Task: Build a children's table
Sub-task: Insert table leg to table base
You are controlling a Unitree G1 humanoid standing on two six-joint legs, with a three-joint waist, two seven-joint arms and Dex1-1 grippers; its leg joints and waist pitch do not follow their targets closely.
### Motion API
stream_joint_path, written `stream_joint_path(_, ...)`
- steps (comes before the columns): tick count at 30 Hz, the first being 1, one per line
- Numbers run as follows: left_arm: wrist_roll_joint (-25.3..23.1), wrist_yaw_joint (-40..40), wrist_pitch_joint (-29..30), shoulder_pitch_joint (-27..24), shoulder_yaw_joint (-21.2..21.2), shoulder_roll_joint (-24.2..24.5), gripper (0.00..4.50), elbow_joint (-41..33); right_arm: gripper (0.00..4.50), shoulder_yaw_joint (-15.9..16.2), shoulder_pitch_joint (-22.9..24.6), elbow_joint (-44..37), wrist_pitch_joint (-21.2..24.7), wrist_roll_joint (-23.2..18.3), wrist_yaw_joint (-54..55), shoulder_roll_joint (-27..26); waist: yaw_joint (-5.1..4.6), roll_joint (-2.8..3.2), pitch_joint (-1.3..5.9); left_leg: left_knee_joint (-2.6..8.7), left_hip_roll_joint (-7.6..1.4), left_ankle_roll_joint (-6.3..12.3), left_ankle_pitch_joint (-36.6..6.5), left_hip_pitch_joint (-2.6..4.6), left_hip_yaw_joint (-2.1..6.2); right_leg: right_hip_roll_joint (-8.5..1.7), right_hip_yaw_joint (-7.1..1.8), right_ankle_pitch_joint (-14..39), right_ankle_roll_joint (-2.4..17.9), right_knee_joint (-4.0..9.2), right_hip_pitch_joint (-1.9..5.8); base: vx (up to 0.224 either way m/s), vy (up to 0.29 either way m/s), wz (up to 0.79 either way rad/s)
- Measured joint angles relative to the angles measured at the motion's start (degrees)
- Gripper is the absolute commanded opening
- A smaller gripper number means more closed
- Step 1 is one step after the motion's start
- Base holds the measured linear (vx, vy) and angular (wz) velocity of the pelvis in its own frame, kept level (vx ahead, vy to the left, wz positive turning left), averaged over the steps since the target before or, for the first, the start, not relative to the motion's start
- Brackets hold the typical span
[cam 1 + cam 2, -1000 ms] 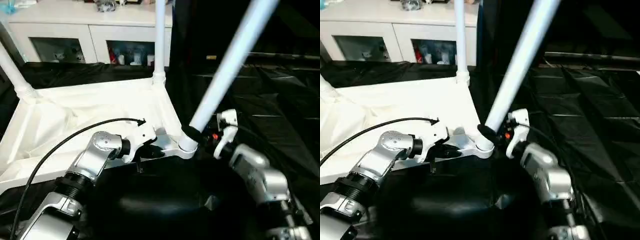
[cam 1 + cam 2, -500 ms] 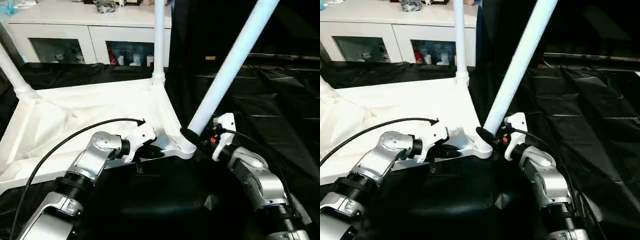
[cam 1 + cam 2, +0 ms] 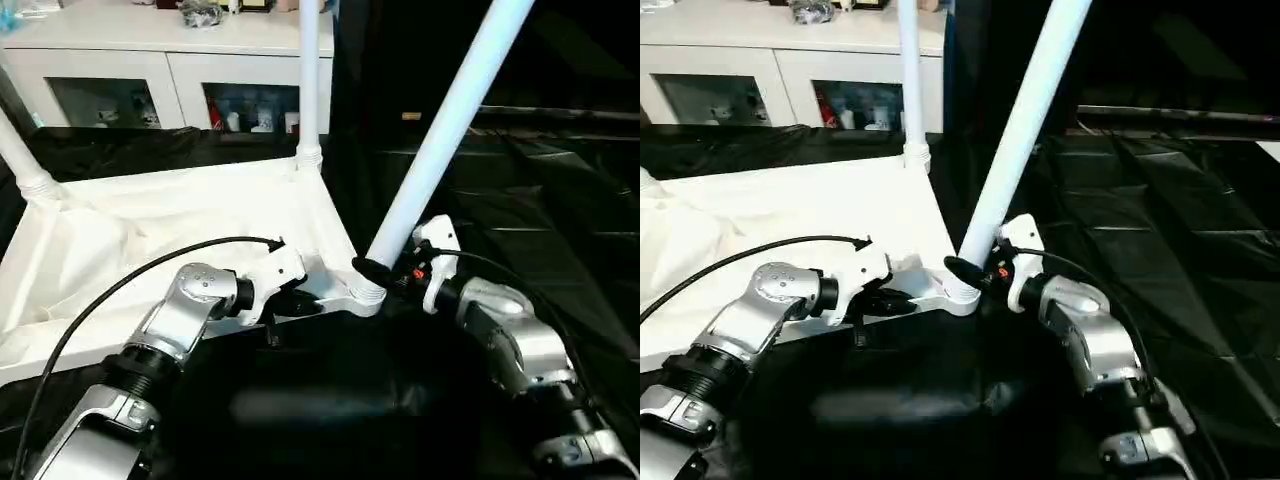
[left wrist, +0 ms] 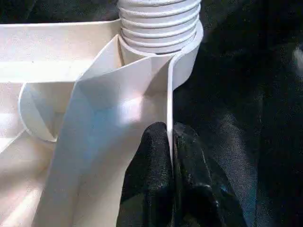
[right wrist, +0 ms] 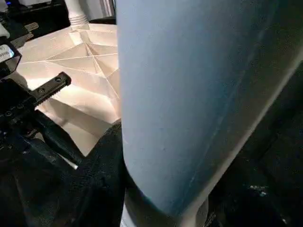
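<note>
Clearly, the right gripper (image 3: pixel 385 272) pinches the base of the tilted leg (image 3: pixel 440 140) just above the near corner socket (image 3: pixel 366 296); beside it the left gripper (image 4: pixel 169 156) clamps the tabletop (image 3: pixel 150 240) rim. Cross-threading looks likely, since the leg's long axis leans up and rightward, not upright like the far leg (image 3: pixel 308 80).

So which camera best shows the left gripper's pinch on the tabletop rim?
The left wrist view: the left gripper has its black fingers shut on the thin rim of the tabletop, just short of the threaded leg end. The left eye view shows that gripper partly hidden at the corner.
</note>
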State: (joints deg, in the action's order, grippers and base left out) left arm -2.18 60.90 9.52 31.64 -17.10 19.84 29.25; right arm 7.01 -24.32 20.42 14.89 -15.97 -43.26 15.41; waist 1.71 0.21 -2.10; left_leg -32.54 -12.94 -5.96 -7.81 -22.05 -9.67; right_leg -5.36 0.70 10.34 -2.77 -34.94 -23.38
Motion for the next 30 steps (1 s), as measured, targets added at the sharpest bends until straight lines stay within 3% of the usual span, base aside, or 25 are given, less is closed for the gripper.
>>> stream_joint_path(11, 0.0, 0.0, -0.5, 0.0, 0.4, 0.3, 0.0, 0.1, 1.91, 0.2, -1.3, 0.2, 1.0, 0.6, -1.0, 0.0, 0.05, -0.07, -0.04, 0.11, 0.01, 0.0, 0.0, -0.11, -0.03, 0.0, -0.02, 0.0, 0.0, -0.01, -0.34, 0.0, 0.0, 0.0)
stream_joint_path(14, -0.1, 0.0, -0.8, 0.0, 0.4, 0.2, 0.0, 0.3, 1.9, 2.9, -3.1, -0.4, -0.1, 3.2, -2.5, 0.5, 0.12, -0.16, 0.02, 0.19, 0.0, -0.01, 0.0, -0.08, -0.01, 0.0, -0.02, 0.0, 0.0, -0.02, -0.34, 0.0, 0.0, 0.0)
stream_joint_path(21, -0.4, 0.1, -1.0, 0.3, -0.2, -0.3, 0.0, 0.3, 1.89, 6.9, -3.4, -2.3, -0.6, 4.3, -4.6, -1.2, 0.65, -0.26, 0.13, 0.28, 0.01, -0.01, 0.0, -0.1, -0.01, -0.02, -0.05, 0.0, 0.0, -0.01, -0.29, 0.0, 0.0, 0.0)
stream_joint_path(30, -0.5, 0.0, -1.2, 0.3, -0.2, -0.2, 0.0, 0.3, 1.89, 5.9, -3.1, -2.3, -0.6, 4.3, -4.1, -1.2, 0.66, -0.27, 0.13, 0.31, 0.02, -0.02, 0.0, -0.11, -0.01, -0.02, -0.05, 0.0, 0.0, 0.0, -0.31, 0.0, 0.0, 0.0)
